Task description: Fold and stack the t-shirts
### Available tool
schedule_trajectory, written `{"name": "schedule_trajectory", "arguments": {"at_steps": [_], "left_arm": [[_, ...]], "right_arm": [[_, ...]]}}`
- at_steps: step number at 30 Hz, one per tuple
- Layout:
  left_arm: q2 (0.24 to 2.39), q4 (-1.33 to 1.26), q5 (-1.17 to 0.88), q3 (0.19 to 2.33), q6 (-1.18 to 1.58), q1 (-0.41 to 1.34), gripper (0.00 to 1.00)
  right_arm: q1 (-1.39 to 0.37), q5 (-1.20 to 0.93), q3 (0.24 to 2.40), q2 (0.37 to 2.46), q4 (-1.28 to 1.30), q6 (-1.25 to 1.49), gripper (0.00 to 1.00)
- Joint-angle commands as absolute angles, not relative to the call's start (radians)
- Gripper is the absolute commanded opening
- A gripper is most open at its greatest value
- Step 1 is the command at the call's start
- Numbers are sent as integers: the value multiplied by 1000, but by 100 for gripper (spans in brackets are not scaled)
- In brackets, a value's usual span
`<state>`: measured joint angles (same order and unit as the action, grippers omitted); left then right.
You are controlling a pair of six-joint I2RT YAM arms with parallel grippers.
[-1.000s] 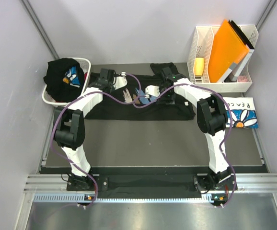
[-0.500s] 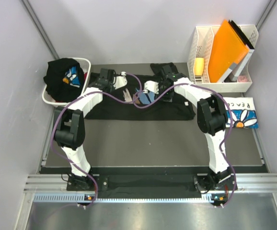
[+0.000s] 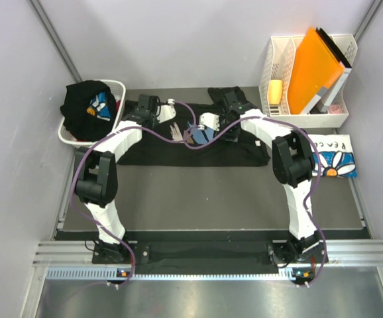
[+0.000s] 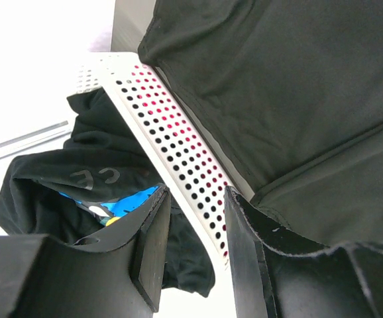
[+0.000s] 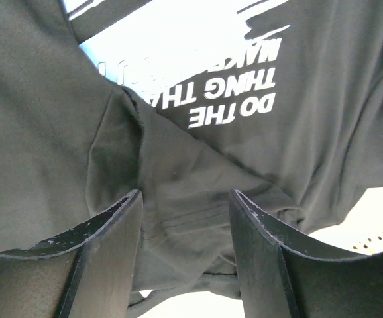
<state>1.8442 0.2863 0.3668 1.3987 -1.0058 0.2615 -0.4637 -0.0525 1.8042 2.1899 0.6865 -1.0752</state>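
Left hand point(image 4: 193, 215), fingers apart, faces basket point(image 4: 171, 132) wall; right hand point(image 5: 186, 222) gapes over black tee point(image 5: 39, 132).

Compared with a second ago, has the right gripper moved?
Yes, slightly: the right gripper has crept toward the back wall, judged against the fixed white desk organizer.

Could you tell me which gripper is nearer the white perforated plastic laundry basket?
Left. The left gripper sits right beside the basket; the right gripper is farther right, over the black t-shirt.
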Motion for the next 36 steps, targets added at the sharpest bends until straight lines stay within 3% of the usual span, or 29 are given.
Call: {"name": "schedule_trajectory", "arguments": {"at_steps": [1, 18, 20, 24, 27, 36], "left_arm": [[1838, 241, 371, 1404, -1017, 259, 43], [1856, 238, 371, 1420, -1023, 259, 43], [1859, 244, 370, 1425, -1022, 259, 43], [1856, 245, 371, 1422, -1028, 259, 43], [1853, 244, 368, 1419, -1029, 256, 43], [1861, 241, 359, 1422, -1023, 255, 43]], "right_arm": [[-463, -54, 1780, 2169, 658, -1052, 55], [-459, -32, 1773, 2178, 655, -1058, 52], [-457, -25, 1772, 2186, 643, -1058, 47], [-457, -11, 1782, 2200, 618, -1054, 19], [-459, -3, 1793, 2204, 606, -1054, 8], [-480, 43, 1813, 2191, 562, -1127, 6]]}}
